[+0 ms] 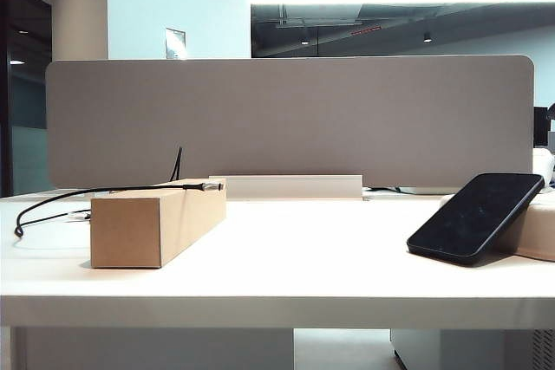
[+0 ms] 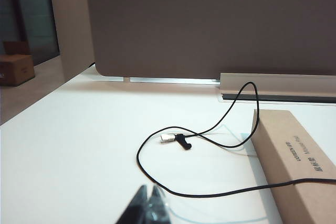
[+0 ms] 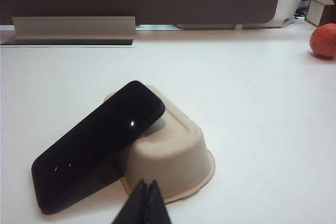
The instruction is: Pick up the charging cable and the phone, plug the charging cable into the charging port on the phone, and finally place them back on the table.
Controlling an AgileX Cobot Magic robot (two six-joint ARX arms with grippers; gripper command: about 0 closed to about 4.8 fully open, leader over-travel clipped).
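Beyond right gripper point(image 3: 146, 195): phone point(image 3: 97, 145)

Exterior camera: low, level with the wide off-white table point(image 1: 286, 266), facing the grey fabric divider panel point(image 1: 286, 119) square on. Left wrist camera: just above the table, looking past the closed left gripper point(image 2: 148, 203) toward the brown cardboard box point(image 2: 294, 156), shared with the exterior view. Right wrist camera: close behind the closed right gripper point(image 3: 145, 201), sharing the black glossy phone point(image 3: 94, 145)

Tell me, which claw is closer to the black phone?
Right. The right claw hangs shut short of the phone; the left claw is over by the charging cable.
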